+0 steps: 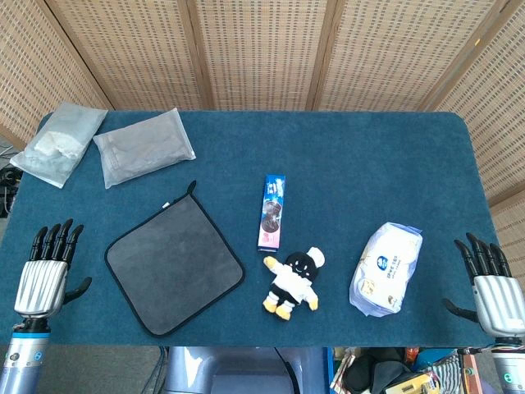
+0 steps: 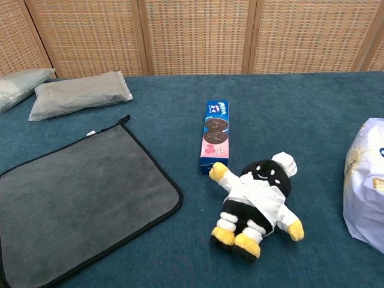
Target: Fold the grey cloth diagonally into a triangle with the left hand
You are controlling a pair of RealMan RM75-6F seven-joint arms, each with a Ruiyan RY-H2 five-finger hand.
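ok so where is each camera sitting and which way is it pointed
Head view: high up, looking steeply down on the whole table; left hand and right hand show at the near corners, both open.
Chest view: lower, looking forward across the table toward the wicker screen; no hands or arms show.
Shared: grey cloth, cookie box, plush doll, white bag.

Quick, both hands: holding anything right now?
Left hand: open, holding nothing, beside the grey cloth.
Right hand: open, holding nothing.
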